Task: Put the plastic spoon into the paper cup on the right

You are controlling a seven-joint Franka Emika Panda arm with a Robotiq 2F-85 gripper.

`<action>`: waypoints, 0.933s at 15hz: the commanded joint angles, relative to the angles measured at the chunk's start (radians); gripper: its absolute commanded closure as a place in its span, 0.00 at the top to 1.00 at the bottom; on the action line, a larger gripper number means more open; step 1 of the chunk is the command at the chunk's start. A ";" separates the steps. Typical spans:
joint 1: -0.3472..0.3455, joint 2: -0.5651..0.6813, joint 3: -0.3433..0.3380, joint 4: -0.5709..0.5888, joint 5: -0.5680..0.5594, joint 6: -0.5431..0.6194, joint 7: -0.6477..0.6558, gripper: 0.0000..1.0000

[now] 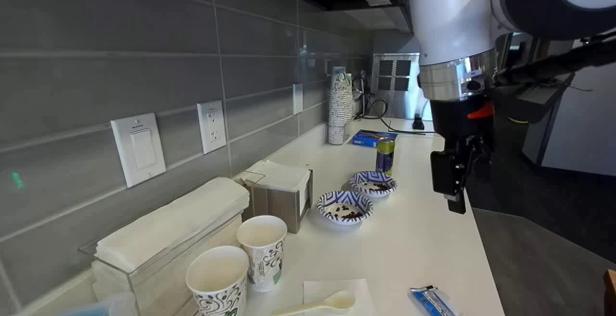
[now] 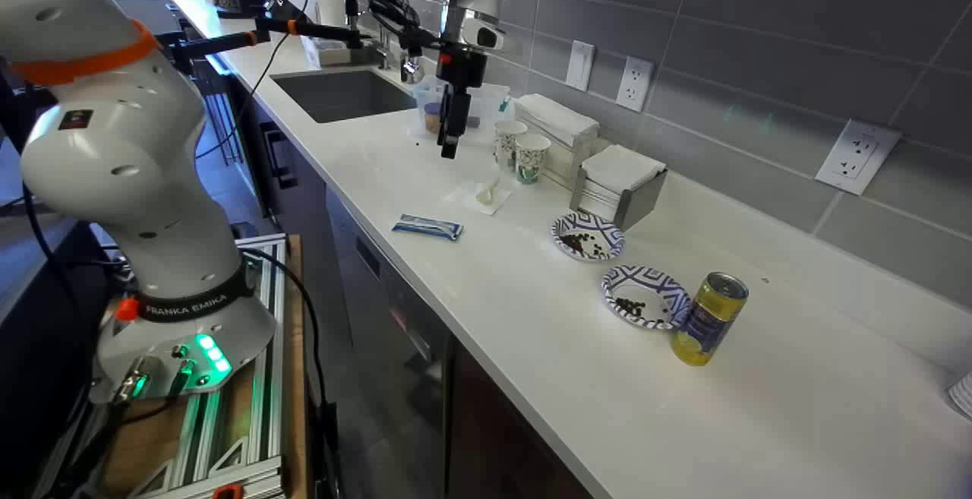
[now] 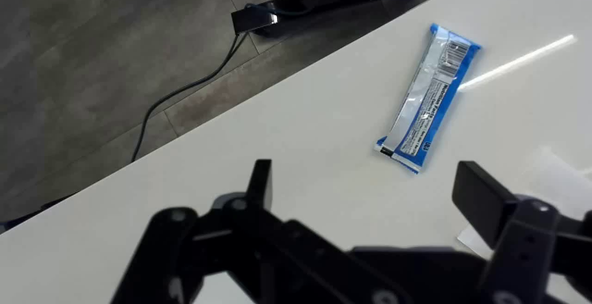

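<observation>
The cream plastic spoon (image 1: 341, 300) lies on a white napkin (image 1: 360, 293) on the counter. It also shows in an exterior view (image 2: 486, 194). Two white paper cups with dark swirly print stand upright beside each other. The right cup (image 1: 263, 253) (image 2: 531, 157) has a green mark low on its side. The left cup (image 1: 219, 280) (image 2: 506, 142) is close to it. My gripper (image 1: 455, 200) (image 2: 449, 148) hangs above the counter, apart from spoon and cups. In the wrist view my gripper (image 3: 363, 174) is open with nothing between its fingers. The cups are out of the wrist view.
A blue wrapped bar (image 3: 425, 100) (image 2: 427, 227) lies near the counter's front edge. Two patterned bowls (image 1: 345, 205) (image 1: 373, 181) and a can (image 2: 708, 317) stand further along. Napkin holders (image 1: 284, 186) (image 1: 168, 239) line the wall. A sink (image 2: 342, 93) lies beyond the cups.
</observation>
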 commanded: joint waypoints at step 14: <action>0.083 0.160 -0.011 0.036 -0.097 0.374 -0.120 1.00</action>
